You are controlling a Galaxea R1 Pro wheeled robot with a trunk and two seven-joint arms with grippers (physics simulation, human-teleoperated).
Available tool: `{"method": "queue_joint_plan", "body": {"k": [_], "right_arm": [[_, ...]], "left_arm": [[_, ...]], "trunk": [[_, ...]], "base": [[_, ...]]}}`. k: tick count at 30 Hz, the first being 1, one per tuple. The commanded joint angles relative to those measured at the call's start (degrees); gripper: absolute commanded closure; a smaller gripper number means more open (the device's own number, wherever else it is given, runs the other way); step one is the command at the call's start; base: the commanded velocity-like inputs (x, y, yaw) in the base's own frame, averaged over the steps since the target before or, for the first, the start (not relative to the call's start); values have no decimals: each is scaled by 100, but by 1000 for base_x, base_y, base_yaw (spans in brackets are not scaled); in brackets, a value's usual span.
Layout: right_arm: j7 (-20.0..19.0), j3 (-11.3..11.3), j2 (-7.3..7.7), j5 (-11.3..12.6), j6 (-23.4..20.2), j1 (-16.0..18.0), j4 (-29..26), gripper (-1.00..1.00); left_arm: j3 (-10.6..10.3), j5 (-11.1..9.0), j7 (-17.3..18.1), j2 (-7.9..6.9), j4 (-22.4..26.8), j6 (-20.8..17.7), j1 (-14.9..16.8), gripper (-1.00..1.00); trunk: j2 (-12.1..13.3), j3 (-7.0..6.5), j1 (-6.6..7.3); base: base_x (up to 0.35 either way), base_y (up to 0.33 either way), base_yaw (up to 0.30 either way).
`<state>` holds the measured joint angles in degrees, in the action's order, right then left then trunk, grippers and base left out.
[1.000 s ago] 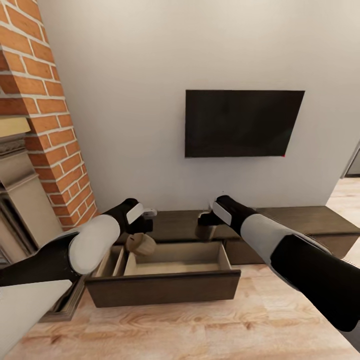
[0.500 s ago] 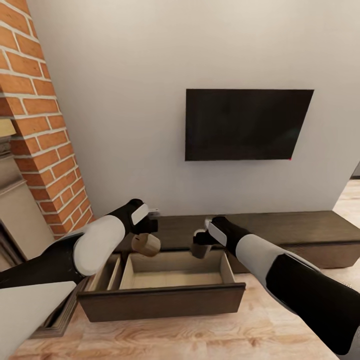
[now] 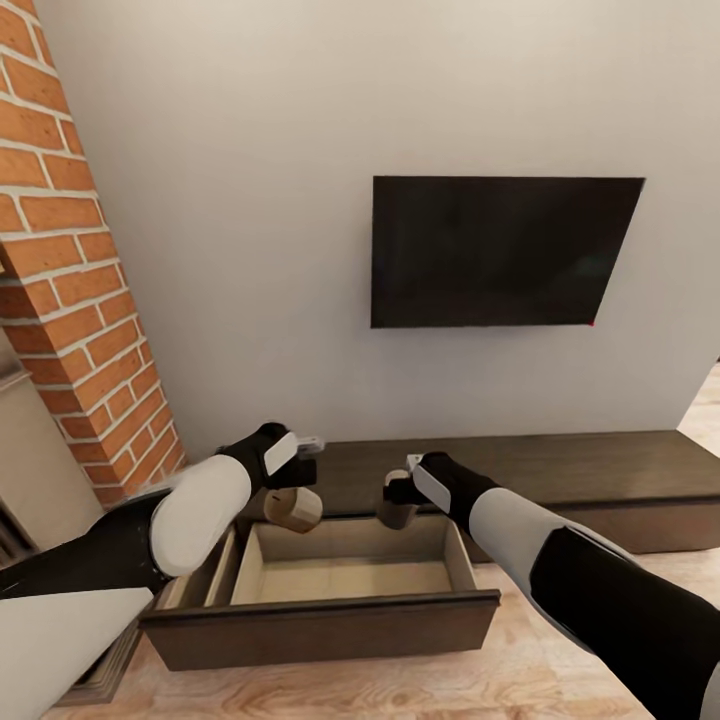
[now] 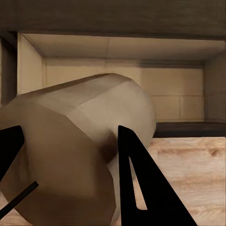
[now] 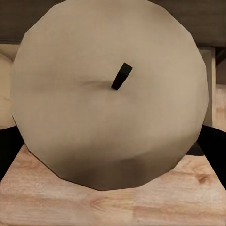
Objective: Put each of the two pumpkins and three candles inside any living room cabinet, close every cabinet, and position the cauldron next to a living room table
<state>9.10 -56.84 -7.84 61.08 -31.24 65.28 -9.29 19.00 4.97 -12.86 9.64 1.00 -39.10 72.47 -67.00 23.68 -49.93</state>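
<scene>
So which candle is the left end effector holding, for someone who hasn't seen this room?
Below the wall-mounted TV, the long dark cabinet has one drawer pulled open. The candle in the left end effector hangs over the drawer's back left corner, lying tilted on its side, unlike the other candle held further right.

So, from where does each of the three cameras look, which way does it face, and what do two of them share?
Head view: sits on the head, faces forward and down at the wall, TV and open drawer; both arms show, left gripper, right gripper.
Left wrist view: looks along black fingers past a tilted candle into the drawer.
Right wrist view: faces its candle's wick end, wooden floor behind.
Shared: both wrist candles also appear in the head view.
</scene>
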Motion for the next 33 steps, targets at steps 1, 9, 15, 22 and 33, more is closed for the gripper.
{"method": "queue_joint_plan", "body": {"k": [1, 9, 15, 22, 33], "right_arm": [[47, -30, 2, 48, -10, -6, -13, 100], [40, -28, 2, 45, 54, -157, -18, 100], [39, -45, -6, 53, 65, -497, -37, 100], [25, -42, -5, 53, 59, -761, -36, 100], [15, -21, 29, 15, 466, -867, -44, 100]], "left_arm": [[43, 56, -13, 1, 14, -24, -20, 100], [43, 56, 7, -6, 14, 152, -312, 100], [43, 56, 11, 0, 14, 231, -490, 100], [43, 56, 10, -4, 14, 228, -651, 100], [43, 56, -10, -55, 14, 233, -837, 100]], "trunk": [[-5, 5, -2], [-5, 5, -2], [-5, 5, -2], [-5, 5, -2], [-5, 5, -2]], "base": [[165, 0, 0], [151, 0, 0], [130, 0, 0], [24, 0, 0], [1, 0, 0]]}}
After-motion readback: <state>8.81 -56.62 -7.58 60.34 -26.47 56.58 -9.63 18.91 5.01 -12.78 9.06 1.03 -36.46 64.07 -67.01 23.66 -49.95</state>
